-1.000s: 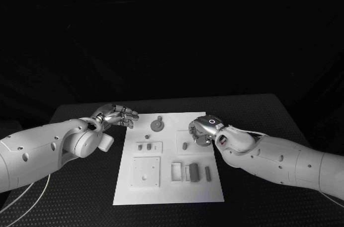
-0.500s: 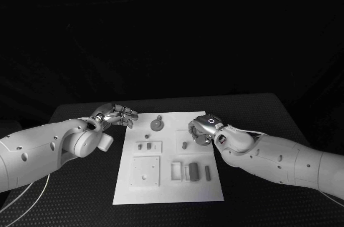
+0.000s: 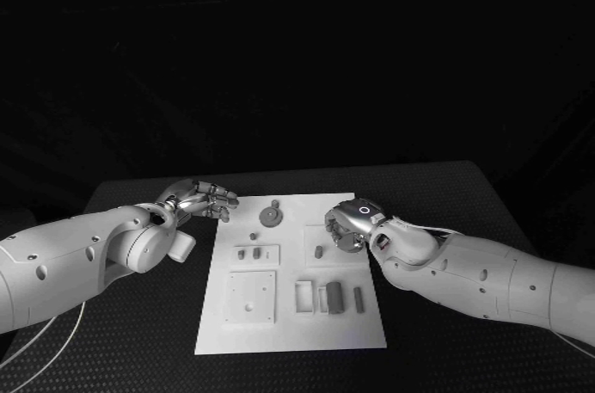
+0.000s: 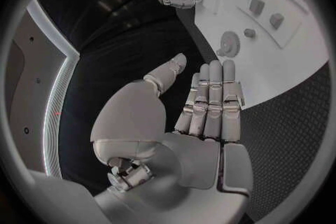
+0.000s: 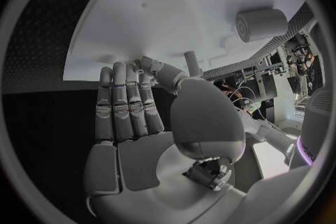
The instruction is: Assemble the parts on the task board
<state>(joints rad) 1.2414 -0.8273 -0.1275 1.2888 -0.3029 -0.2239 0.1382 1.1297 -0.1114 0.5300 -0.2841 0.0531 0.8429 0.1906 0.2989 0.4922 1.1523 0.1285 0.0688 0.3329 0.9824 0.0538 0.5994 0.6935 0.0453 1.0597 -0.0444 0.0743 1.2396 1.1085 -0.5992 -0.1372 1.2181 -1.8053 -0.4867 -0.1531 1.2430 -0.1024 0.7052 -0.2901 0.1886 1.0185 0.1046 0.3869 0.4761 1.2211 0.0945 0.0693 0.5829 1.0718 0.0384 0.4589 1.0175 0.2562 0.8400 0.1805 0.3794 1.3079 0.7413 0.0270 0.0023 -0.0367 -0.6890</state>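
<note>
The left robot hand [image 3: 199, 197] hovers just off the far left corner of the task board [image 3: 291, 341], fingers straight and side by side, thumb apart, holding nothing. A careless sweep inward from there could knock the round geared part [image 3: 272, 214] standing near that corner. Further right, small grey parts [image 3: 328, 297] lie in the board's recesses and a short cylinder [image 5: 262, 24] stands close to the right robot hand [image 3: 351, 225], which hangs empty over the board's right side, fingers curled towards the thumb. Closing there without alignment could tip the cylinder or shift the board on the surface [image 3: 471, 187].
</note>
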